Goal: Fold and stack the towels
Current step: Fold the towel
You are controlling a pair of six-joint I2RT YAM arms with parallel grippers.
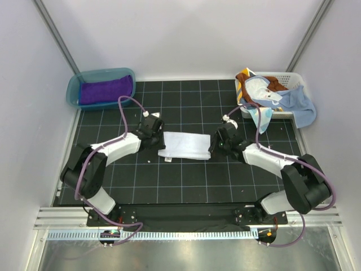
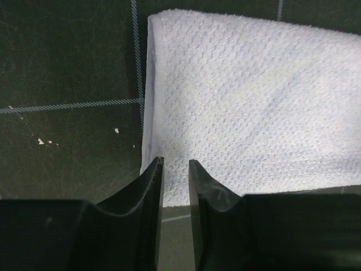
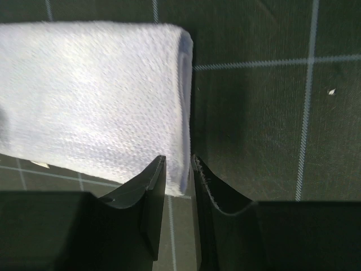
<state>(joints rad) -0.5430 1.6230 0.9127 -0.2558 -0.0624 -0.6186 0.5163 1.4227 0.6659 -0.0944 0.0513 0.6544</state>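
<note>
A white towel [image 1: 183, 145], folded into a long strip, lies flat on the black grid mat between the two arms. My left gripper [image 1: 159, 137] hovers at its left end, jaws a narrow gap apart, and the towel's near corner [image 2: 225, 113] shows through that gap under the left gripper [image 2: 175, 164]. At the right end my right gripper [image 1: 213, 144] stands just as narrowly open. The towel's folded edge [image 3: 101, 96] lines up with the gap of the right gripper [image 3: 179, 160]. Neither gripper lifts the cloth. A purple towel [image 1: 104, 90] lies folded in the teal tub.
The teal tub [image 1: 73, 90] stands at the back left corner. At the back right, a white basket [image 1: 293, 78] holds a heap of cloths. A light blue towel [image 1: 298, 106] and a patterned one [image 1: 260, 110] hang over its rim, with an orange-brown one [image 1: 274, 83] inside.
</note>
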